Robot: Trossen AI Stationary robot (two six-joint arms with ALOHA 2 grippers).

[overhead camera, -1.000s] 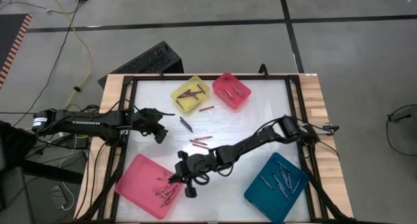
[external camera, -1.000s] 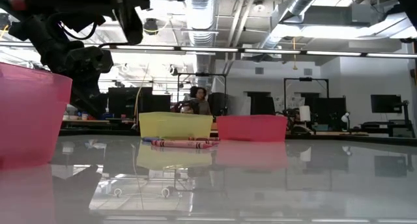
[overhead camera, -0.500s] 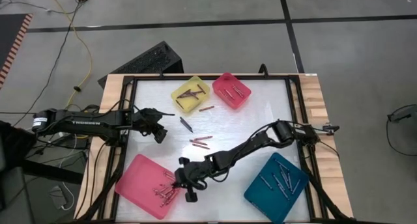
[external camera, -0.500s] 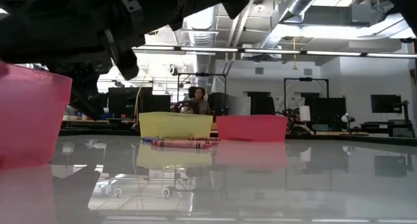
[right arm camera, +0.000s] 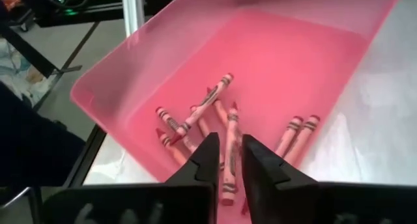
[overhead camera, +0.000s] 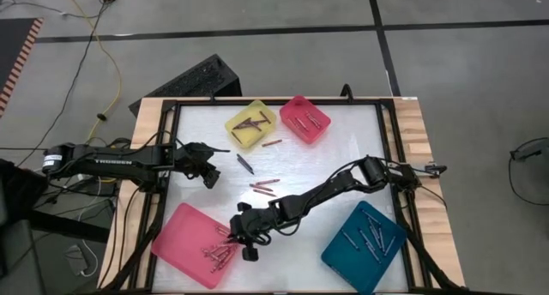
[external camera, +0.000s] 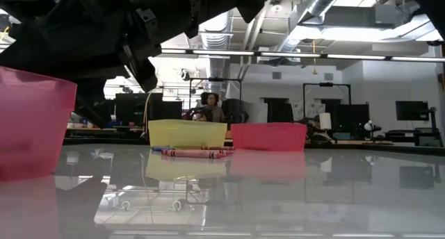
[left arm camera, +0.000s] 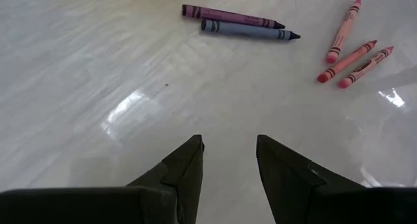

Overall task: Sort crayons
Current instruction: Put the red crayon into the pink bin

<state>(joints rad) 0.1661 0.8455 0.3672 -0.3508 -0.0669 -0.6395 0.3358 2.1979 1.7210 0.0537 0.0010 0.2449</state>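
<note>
Right gripper (right arm camera: 227, 160) has lowered over the big pink tray (overhead camera: 176, 236) and its fingers are parting on a red crayon (right arm camera: 229, 153), so a drop looks underway; left gripper (left arm camera: 228, 155) waits open beside loose crayons (left arm camera: 240, 24).

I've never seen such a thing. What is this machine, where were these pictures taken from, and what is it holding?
Two robot arms work at a white table. One picture looks down from above, one looks level across the tabletop, two come from wrist cameras. Four trays hold crayons: a large pink tray, a yellow tray, a small pink tray and a teal tray. Loose crayons lie mid-table. The left gripper hovers, fingers open and empty. The right gripper hangs over the large pink tray; whether it grips a crayon is unclear.
</note>
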